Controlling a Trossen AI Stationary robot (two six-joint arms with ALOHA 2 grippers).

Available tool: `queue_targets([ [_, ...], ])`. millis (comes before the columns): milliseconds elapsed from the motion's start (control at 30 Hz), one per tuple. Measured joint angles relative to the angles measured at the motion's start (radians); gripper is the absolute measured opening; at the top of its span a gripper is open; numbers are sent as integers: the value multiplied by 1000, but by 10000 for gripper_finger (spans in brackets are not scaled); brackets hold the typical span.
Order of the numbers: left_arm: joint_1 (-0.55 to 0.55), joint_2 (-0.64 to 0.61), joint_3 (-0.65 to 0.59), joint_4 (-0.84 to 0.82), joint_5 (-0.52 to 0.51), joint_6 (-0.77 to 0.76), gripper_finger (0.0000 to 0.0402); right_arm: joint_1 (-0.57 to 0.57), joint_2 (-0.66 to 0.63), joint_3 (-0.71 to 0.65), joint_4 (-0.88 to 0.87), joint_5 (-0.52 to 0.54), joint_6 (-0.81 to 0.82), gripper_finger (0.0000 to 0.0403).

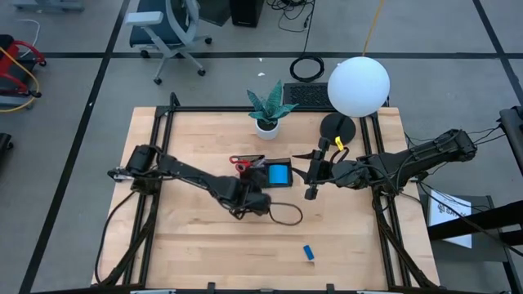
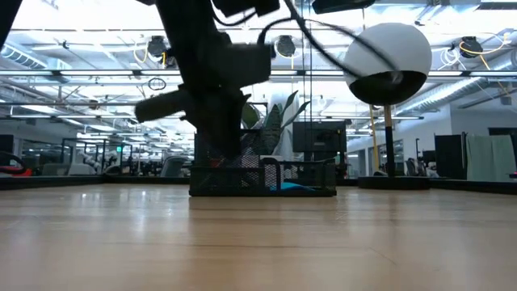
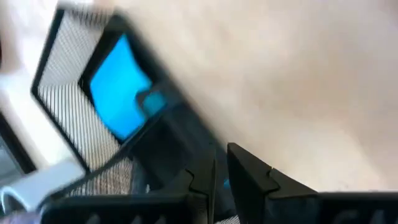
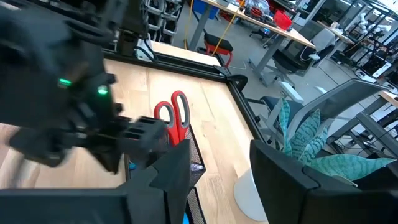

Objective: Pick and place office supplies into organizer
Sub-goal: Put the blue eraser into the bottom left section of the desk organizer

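A pale wooden worktop [image 1: 204, 237] lies under me. My left pincer [image 1: 260, 201] hovers at the near edge of the black organizer [image 1: 274, 174], fingers nearly together, gripping nothing. Just beyond it the blue note pad [image 1: 279, 174] lies inside; red scissors [image 1: 243, 164] stand at the far left. My right pincer [image 1: 311, 186], part-open and empty, waits beside the organizer. A blue block [image 1: 309, 252] lies well in front of it.

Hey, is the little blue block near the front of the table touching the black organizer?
Apart. The high view shows the small blue block lying alone near the table's front edge, with bare wood between it and the organizer at mid-table.
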State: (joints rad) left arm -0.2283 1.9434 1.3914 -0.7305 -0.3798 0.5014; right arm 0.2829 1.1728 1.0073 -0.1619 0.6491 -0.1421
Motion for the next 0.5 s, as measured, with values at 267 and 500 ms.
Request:
queue_targets([
  [267, -104, 0, 1, 97, 15, -16, 51, 0, 0, 0, -18, 0, 23, 155],
  [500, -128, -2, 1, 153, -4, -179, 51, 0, 0, 0, -60, -1, 52, 155],
])
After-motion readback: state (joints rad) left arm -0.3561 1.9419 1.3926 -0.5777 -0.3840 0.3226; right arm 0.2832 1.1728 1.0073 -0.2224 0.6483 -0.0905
